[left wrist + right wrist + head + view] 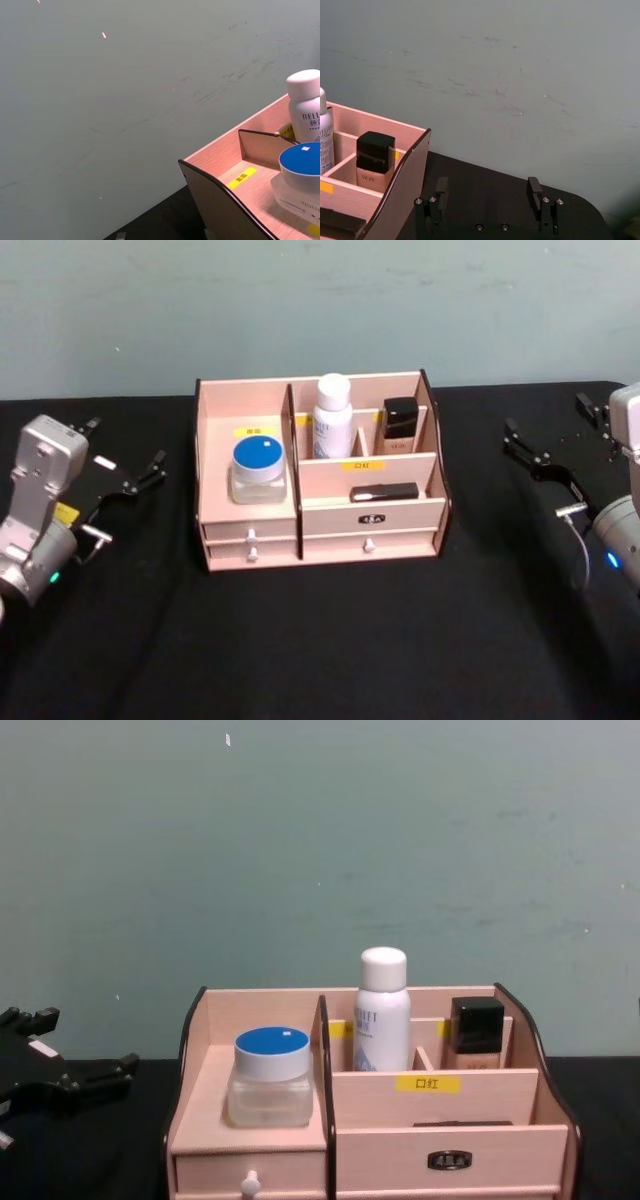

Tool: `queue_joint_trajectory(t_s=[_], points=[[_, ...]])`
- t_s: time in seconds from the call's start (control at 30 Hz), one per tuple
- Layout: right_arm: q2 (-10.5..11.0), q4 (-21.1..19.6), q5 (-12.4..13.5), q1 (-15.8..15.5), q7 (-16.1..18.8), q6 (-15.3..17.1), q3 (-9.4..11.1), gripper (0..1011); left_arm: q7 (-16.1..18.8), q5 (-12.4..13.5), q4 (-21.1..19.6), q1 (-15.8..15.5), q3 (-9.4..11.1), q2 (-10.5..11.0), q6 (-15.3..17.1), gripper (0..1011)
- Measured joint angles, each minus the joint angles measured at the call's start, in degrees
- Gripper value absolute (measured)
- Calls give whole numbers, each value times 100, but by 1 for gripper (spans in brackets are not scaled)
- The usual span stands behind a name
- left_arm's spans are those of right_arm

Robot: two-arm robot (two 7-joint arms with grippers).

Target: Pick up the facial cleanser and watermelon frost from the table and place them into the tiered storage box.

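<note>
The tiered storage box (pixel 322 528) stands mid-table, also visible in the chest view (pixel 450 1145). In it are a white bottle (pixel 332 418) with a white cap at the back and a clear jar with a blue lid (pixel 260 466) in the left bay. I cannot tell which item is the facial cleanser or the watermelon frost. My left gripper (pixel 125 450) hovers open and empty left of the box. Right of the box, my right gripper (pixel 548 422) is open too, its fingers (pixel 535 189) wide apart.
A beige bottle with a black cap (pixel 400 424) stands at the box's back right, and a flat black item (pixel 385 492) lies in its front tier. Black cloth covers the table (pixel 320 650). A grey-green wall (pixel 320 850) rises close behind the box.
</note>
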Motion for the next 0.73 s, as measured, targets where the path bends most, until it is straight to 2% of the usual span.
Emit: queue_joint_trajectory(t_s=[0.73], points=[[16,-35,7,6,-11,-13,-13,1002,0,0,0,0,0,0,0,1009]])
